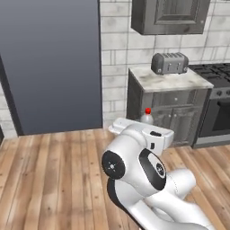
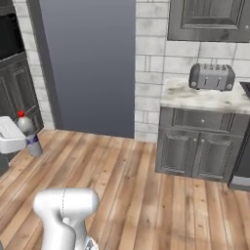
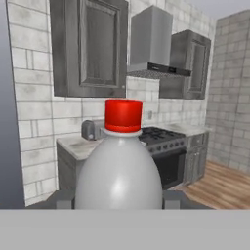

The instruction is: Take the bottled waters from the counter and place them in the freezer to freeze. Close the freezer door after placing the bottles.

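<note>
The red-capped water bottle [image 3: 119, 171] stands upright between my gripper's [image 3: 118, 200] fingertips [image 3: 64, 199], one on each side, and the gripper is shut on it. From the base views the bottle [image 1: 147, 117] [image 2: 30, 134] hangs above the wood floor in front of my white hand [image 2: 10, 134]. A tall plain grey panel [image 1: 51, 67] [image 2: 90, 63] of the fridge unit rises to the left; no white interior shows. The marble counter [image 1: 173, 81] [image 2: 210, 100] sits to the right. The blue-capped bottle is out of view.
A silver toaster [image 1: 170, 63] [image 2: 212, 76] stands on the counter. A black stove [image 1: 218, 101] adjoins it on the right, under a range hood [image 3: 152, 44]. Dark wall cabinets [image 1: 170, 15] hang above. Wood floor [image 2: 127, 185] spreads between me and the cabinets.
</note>
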